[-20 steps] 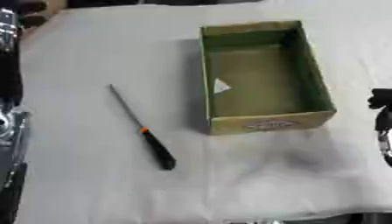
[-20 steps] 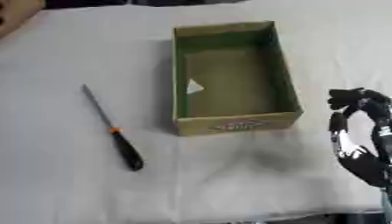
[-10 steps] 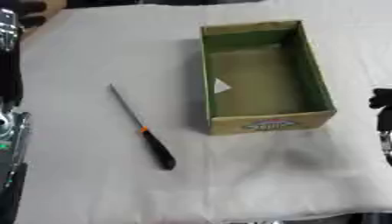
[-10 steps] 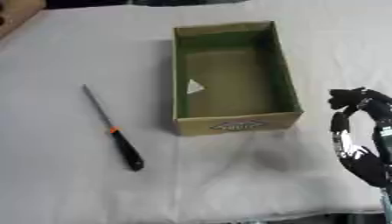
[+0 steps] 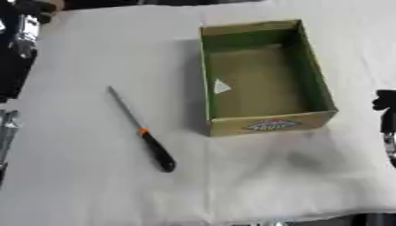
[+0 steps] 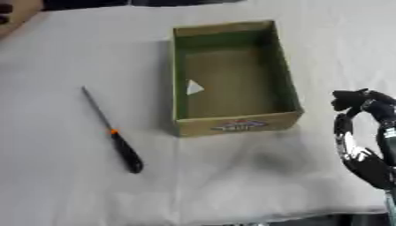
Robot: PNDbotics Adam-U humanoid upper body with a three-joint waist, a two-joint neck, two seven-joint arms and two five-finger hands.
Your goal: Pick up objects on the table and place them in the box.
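A screwdriver with a black handle, an orange collar and a thin metal shaft lies on the white cloth, left of the box, its tip pointing to the far left. The open green cardboard box stands at centre right, with a small white scrap on its floor. My right hand hovers by the right edge, just right of the box's near corner, fingers up and relaxed, holding nothing. Only a silver and black sliver of my left arm shows at the left edge, well apart from the screwdriver.
A white cloth covers the table, with its near edge at the bottom of the view. Dark shapes stand at the far left. A brown object shows at the far left corner.
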